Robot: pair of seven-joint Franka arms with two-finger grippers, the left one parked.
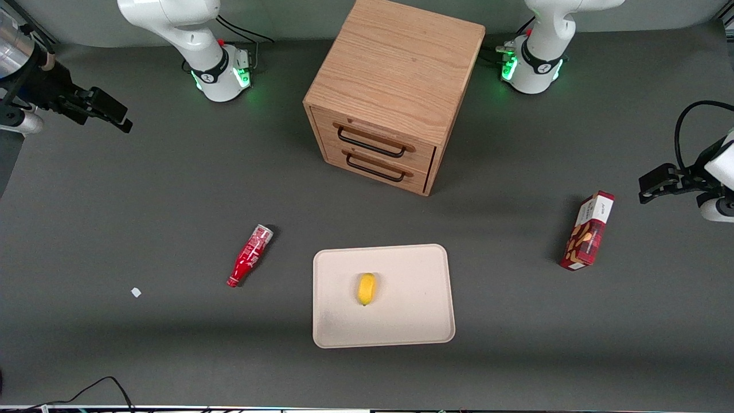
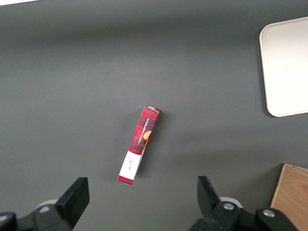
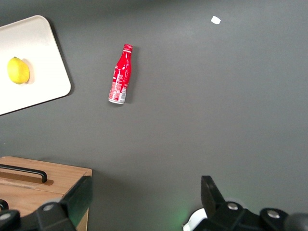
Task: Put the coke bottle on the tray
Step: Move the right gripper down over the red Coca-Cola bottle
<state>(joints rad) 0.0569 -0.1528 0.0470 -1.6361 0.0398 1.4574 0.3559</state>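
The coke bottle [image 1: 250, 256] lies flat on the desk [image 1: 172, 189], beside the tray [image 1: 413, 321] near the front edge. The hand [image 1: 106, 112] is spread wide, empty, up by the working arm's end.

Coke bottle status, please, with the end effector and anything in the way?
End effector open, high, far from bottle. Bottle lying on table, beside tray. Lemon on tray; room left.
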